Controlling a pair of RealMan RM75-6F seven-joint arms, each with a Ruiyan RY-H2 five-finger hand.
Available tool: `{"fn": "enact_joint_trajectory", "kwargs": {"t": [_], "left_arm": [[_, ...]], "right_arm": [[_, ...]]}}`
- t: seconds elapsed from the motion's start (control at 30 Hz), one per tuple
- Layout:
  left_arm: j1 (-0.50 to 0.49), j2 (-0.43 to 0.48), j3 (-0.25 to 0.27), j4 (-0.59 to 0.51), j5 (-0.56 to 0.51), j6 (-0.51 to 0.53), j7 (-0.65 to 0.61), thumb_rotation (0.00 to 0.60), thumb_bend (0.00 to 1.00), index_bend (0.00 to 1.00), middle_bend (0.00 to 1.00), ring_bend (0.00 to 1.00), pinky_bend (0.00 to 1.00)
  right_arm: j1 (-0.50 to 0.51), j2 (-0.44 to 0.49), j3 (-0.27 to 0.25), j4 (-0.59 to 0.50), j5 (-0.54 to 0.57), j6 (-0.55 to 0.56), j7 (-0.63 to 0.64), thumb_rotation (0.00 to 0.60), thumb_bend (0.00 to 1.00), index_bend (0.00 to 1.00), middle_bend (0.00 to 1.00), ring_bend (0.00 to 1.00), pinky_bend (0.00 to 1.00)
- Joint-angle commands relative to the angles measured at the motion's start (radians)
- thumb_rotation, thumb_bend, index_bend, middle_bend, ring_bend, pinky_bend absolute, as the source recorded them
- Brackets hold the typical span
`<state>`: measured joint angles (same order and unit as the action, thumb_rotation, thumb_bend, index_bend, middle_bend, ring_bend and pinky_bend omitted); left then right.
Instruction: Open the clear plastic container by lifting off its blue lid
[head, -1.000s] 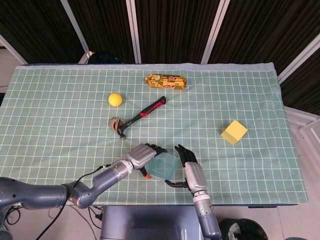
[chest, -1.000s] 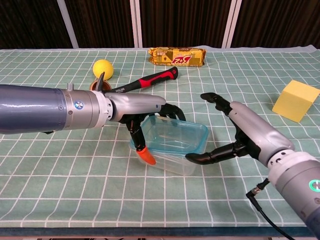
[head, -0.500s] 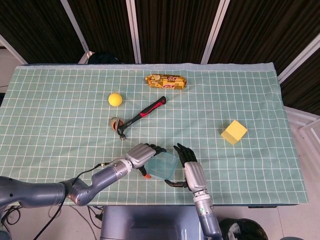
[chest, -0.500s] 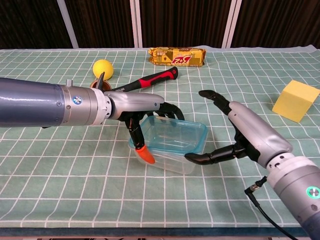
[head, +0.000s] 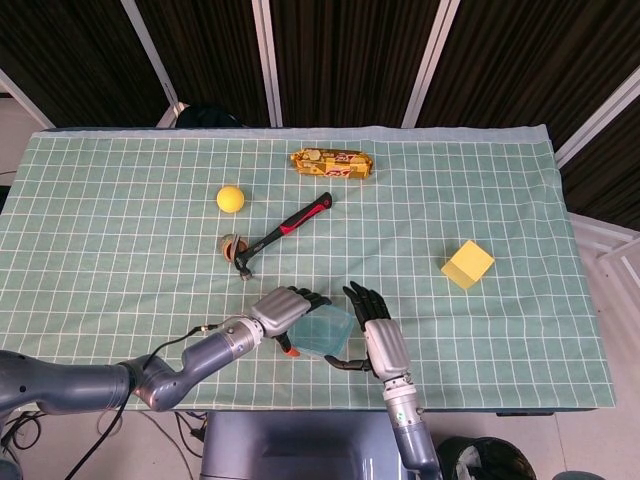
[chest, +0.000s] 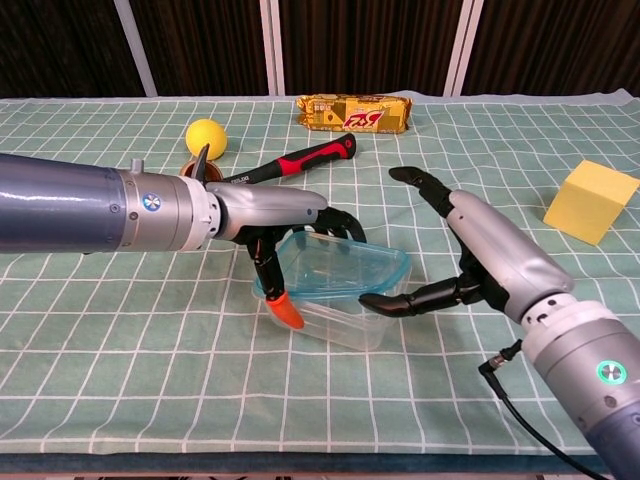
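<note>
Two hands meet at the clear plastic container near the table's front edge. Our left hand holds its left end, fingers draped over the blue lid and thumb against its near side. Our right hand cups the other end with fingers spread apart, thumb at the lid's rim. Behind lie a hammer and a yellow ball.

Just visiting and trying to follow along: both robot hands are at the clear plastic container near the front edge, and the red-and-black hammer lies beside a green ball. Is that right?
Nearly. In the head view the ball beside the red-and-black hammer is yellow, not green. Both hands, left and right, are indeed at the clear plastic container.
</note>
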<state>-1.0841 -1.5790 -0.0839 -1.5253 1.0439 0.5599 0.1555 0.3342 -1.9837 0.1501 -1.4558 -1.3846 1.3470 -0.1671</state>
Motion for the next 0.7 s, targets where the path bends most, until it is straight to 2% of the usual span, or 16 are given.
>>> {"fn": "enact_joint_trajectory", "kwargs": {"t": [0.03,0.33,0.7], "left_arm": [[-0.001,-0.001,-0.001,0.000,-0.001,0.002,0.000,0.600,0.06,0.25,0.25,0.23,0.39],[-0.002,0.001,-0.005,-0.002,-0.005,0.006,-0.008,0.600,0.06,0.25,0.25,0.23,0.39],[-0.003,0.004,-0.007,0.000,-0.008,0.005,-0.022,0.600,0.06,0.25,0.25,0.23,0.39]], "right_arm": [[0.004,0.002,0.002,0.007,-0.004,-0.001,-0.004,0.600,0.32,0.00,0.00,0.00,0.00],[0.004,0.012,-0.005,0.027,-0.003,-0.011,-0.011,0.600,0.44,0.00,0.00,0.00,0.00],[0.000,0.028,-0.027,0.043,-0.018,-0.017,-0.007,0.600,0.45,0.00,0.00,0.00,0.00]]}}
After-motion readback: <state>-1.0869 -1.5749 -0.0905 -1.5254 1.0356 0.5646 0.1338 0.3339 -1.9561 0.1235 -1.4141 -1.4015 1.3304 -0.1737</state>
